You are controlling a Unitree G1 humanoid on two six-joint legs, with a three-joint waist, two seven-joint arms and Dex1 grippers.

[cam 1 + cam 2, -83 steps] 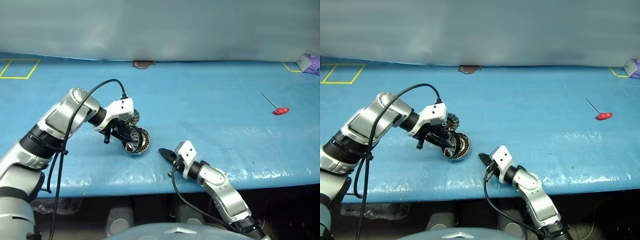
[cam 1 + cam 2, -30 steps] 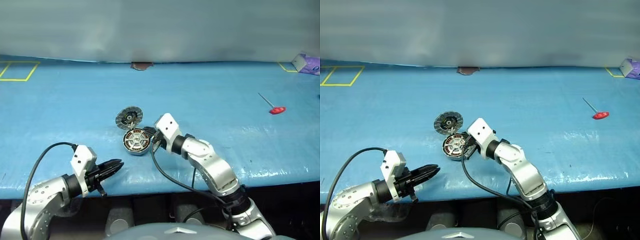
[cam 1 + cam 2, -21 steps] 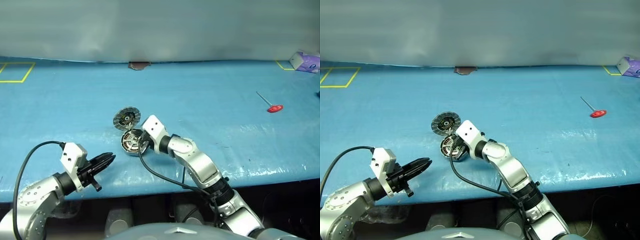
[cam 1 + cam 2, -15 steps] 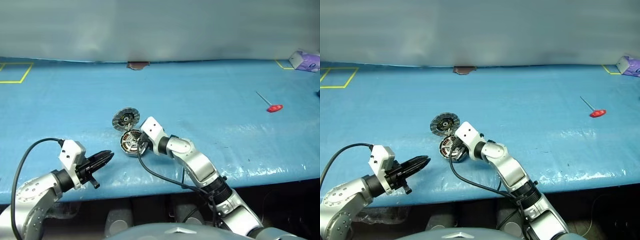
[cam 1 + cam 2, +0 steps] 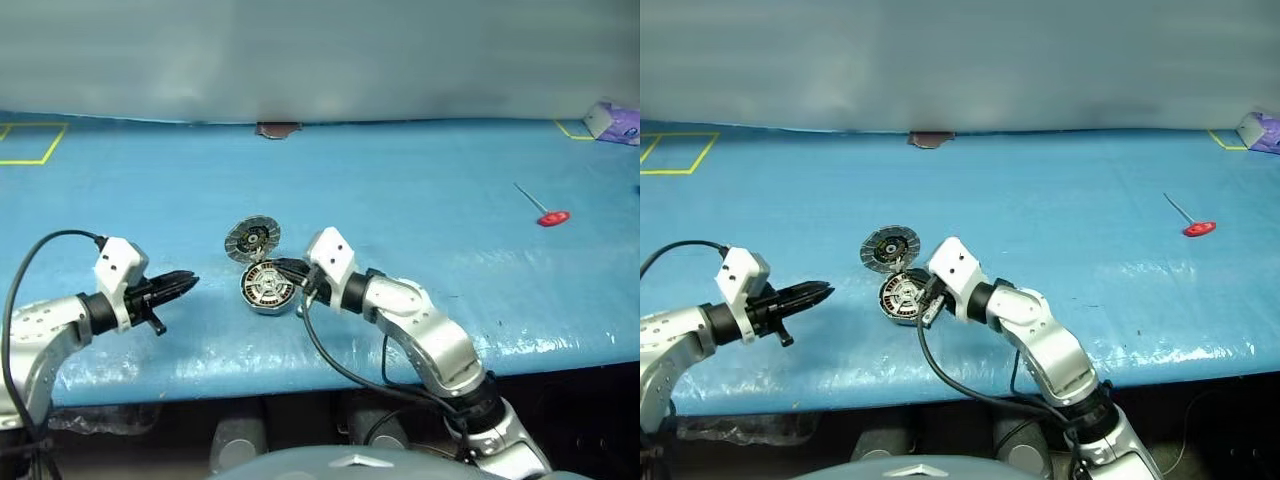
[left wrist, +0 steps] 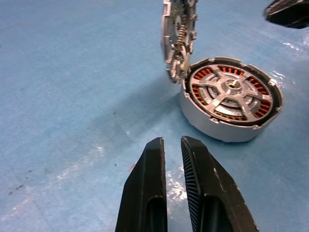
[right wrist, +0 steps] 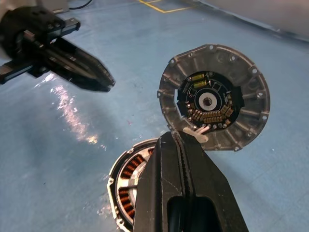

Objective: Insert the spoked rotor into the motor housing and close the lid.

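Observation:
The motor housing (image 5: 268, 288) lies flat on the blue table. The spoked rotor (image 6: 231, 91) sits inside it, over the copper windings. The lid (image 5: 252, 240) stands open at the housing's far rim, its inner face (image 7: 215, 96) showing. My right gripper (image 5: 284, 269) is shut and empty, its tip just above the housing's rim next to the lid. My left gripper (image 5: 186, 282) hangs to the left of the housing, pointing at it. Its fingers (image 6: 147, 164) stand a thin gap apart with nothing between them.
A red-handled tool (image 5: 545, 212) lies at the far right. A purple thing (image 5: 612, 120) sits at the back right corner and a brown patch (image 5: 278, 130) at the table's far edge. Yellow tape (image 5: 25, 145) marks the back left. The front edge runs just below both arms.
My left arm has let go of the housing and swung out to the left. The right gripper reached the housing.

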